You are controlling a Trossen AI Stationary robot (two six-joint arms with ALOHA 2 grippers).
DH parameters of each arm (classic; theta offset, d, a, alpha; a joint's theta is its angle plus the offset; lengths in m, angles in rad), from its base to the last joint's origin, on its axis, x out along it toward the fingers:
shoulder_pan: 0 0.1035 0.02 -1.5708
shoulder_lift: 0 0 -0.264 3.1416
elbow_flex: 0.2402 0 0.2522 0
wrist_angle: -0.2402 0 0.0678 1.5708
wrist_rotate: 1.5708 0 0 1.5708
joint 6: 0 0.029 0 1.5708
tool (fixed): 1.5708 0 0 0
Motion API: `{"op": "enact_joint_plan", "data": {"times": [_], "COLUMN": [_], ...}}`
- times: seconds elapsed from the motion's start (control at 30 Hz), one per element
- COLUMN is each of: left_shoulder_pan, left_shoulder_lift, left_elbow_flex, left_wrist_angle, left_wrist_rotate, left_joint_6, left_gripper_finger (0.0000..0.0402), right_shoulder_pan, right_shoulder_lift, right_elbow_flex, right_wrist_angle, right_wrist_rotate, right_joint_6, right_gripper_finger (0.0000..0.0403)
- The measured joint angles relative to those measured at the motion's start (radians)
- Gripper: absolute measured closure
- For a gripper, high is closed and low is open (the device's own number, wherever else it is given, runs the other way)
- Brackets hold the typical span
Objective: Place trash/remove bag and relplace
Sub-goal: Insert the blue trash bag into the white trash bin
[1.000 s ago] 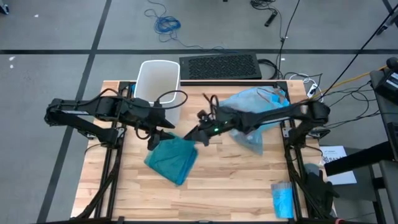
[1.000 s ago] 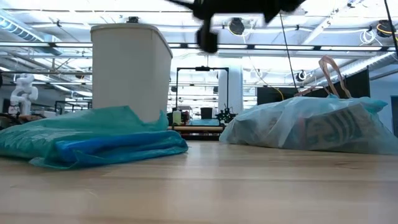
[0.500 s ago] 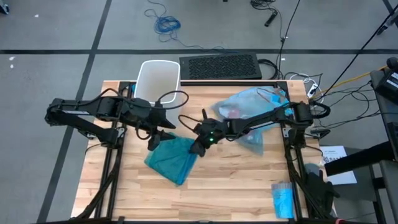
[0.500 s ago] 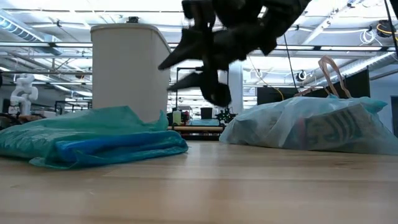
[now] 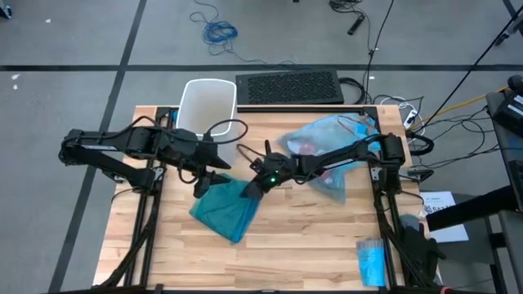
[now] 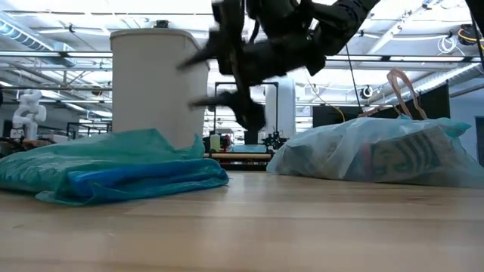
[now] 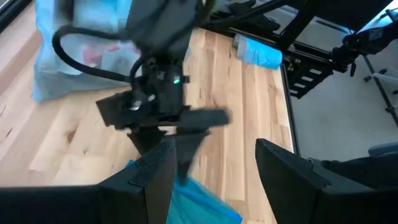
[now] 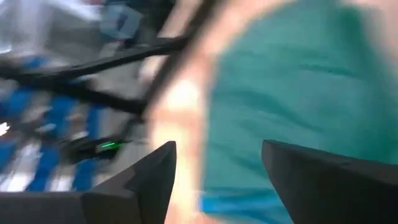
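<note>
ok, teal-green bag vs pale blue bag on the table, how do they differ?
The teal-green bag lies flat and folded, apparently empty; the pale blue bag is bulging, with contents showing through. The teal-green bag is darker and opaque; the pale blue bag is see-through. The teal-green bag sits nearer the white bin. Both are crinkly plastic lying on the wooden table.
</note>
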Motion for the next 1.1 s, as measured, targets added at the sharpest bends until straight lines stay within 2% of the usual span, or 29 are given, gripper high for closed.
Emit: {"op": "enact_joint_plan", "data": {"times": [0.13, 0.43, 0.63, 0.83, 0.93, 1.1], "left_shoulder_pan": [0.000, 0.000, 0.000, 0.000, 0.000, 0.000], "left_shoulder_lift": [0.000, 0.000, 0.000, 0.000, 0.000, 0.000], "left_elbow_flex": [0.000, 0.000, 0.000, 0.000, 0.000, 0.000], "left_wrist_angle": [0.000, 0.004, 0.003, 0.002, 0.002, 0.001], "left_wrist_rotate": [0.000, -0.001, -0.007, -0.008, -0.009, -0.010], "left_joint_6": [-0.004, -0.003, -0.004, -0.004, -0.004, -0.004], "left_gripper_finger": [0.0188, 0.0188, 0.0188, 0.0188, 0.0188, 0.0188], "right_shoulder_pan": [0.001, 0.006, 0.038, 0.041, 0.033, 0.033], "right_shoulder_lift": [0.006, 0.011, 0.096, 0.121, 0.120, 0.120], "right_elbow_flex": [-0.001, -0.001, 0.000, -0.001, 0.000, 0.000], "right_wrist_angle": [-0.128, -0.120, -0.017, -0.020, -0.012, -0.007], "right_wrist_rotate": [0.116, 0.140, 0.130, 0.133, 0.137, 0.143], "right_joint_6": [-0.026, -0.044, 0.032, 0.054, 0.055, 0.043], "right_gripper_finger": [0.0193, 0.0206, 0.0206, 0.0209, 0.0233, 0.0331]}}
